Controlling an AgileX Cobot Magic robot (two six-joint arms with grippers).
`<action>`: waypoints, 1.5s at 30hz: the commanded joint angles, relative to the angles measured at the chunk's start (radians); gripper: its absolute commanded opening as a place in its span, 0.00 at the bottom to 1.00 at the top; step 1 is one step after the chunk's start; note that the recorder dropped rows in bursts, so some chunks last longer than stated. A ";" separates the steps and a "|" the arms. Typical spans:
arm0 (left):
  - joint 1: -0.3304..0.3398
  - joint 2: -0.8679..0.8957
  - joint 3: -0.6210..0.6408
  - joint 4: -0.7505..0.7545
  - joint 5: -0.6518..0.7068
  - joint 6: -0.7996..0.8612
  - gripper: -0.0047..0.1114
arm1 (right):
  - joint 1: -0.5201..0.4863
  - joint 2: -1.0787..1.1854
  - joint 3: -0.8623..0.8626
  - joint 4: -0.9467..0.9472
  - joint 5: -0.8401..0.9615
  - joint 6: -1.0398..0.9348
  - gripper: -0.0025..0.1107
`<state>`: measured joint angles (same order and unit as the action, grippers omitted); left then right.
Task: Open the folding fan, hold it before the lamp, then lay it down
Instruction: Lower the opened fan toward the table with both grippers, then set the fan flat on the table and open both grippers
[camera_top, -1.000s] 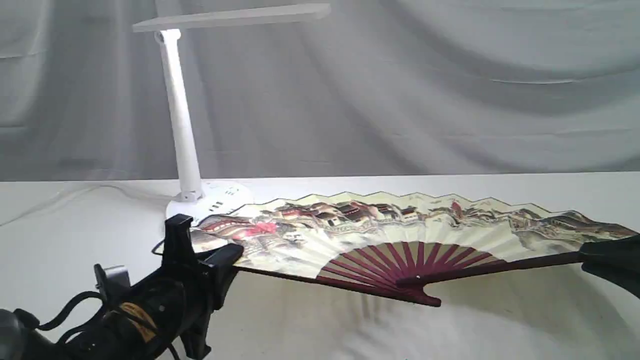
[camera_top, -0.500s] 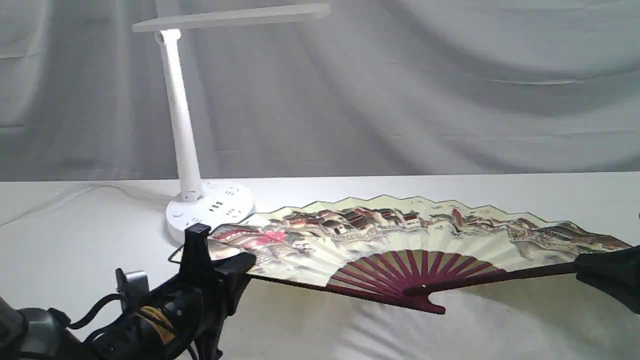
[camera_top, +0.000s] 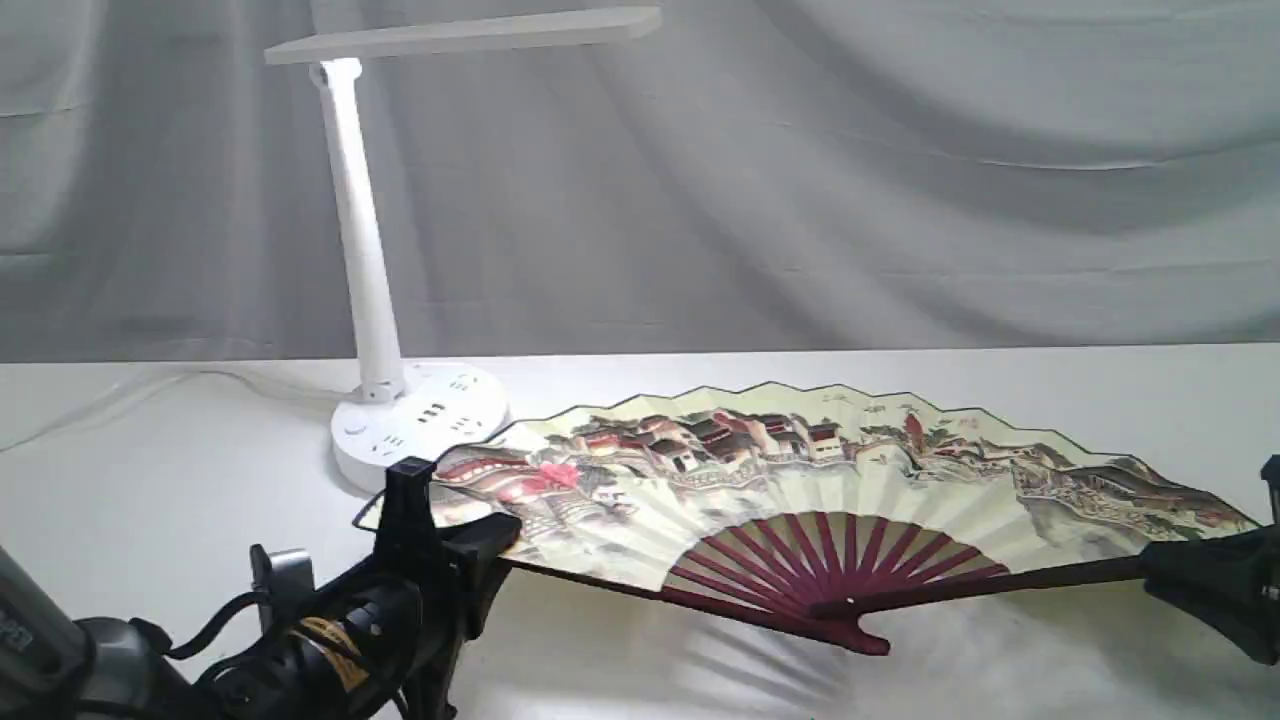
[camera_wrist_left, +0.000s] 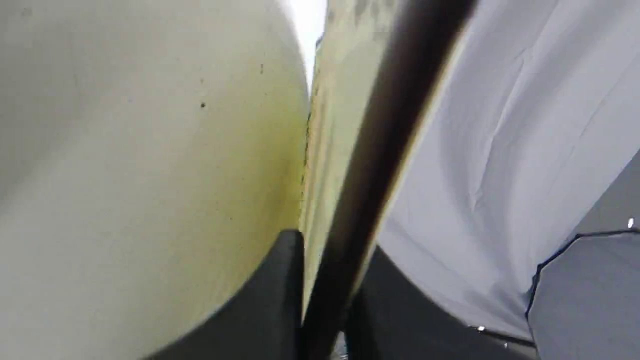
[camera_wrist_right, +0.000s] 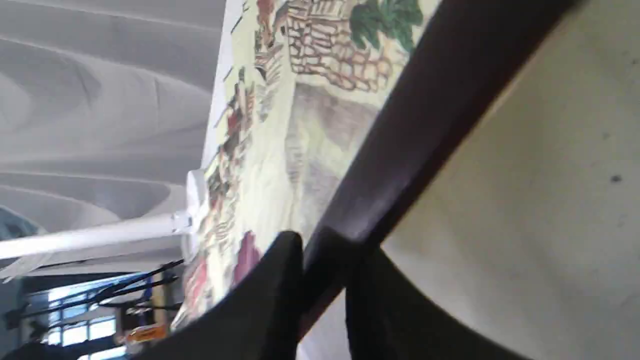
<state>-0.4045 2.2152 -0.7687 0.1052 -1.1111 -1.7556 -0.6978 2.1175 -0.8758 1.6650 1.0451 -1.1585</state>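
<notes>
Our maroon-ribbed cream paper fan (camera_top: 850, 470) sank toward the bench (camera_top: 150, 480), lower centre; left end effector (camera_top: 450, 510) clenches it, right end effector (camera_wrist_right: 325, 250) holds it too; uneven release may twist pleats.

The exterior view's right edge cuts off the right gripper's body, the left fingers (camera_top: 405, 510) cover part of the folding fan's (camera_top: 800, 470) left end, and its dark rib (camera_wrist_left: 370, 165) is blurred in the left wrist view.
</notes>
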 joint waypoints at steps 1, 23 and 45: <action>0.015 -0.005 -0.005 -0.064 -0.036 -0.017 0.21 | -0.020 0.004 -0.011 0.028 -0.095 -0.044 0.28; 0.068 -0.005 -0.005 0.082 -0.036 -0.015 0.52 | -0.020 0.004 -0.011 -0.077 -0.099 0.019 0.50; 0.205 -0.298 -0.005 0.297 0.550 0.095 0.51 | -0.020 -0.088 -0.011 -0.188 -0.148 0.096 0.50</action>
<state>-0.2065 1.9442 -0.7685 0.3988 -0.6213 -1.6965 -0.7151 2.0628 -0.8914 1.5084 0.9122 -1.0797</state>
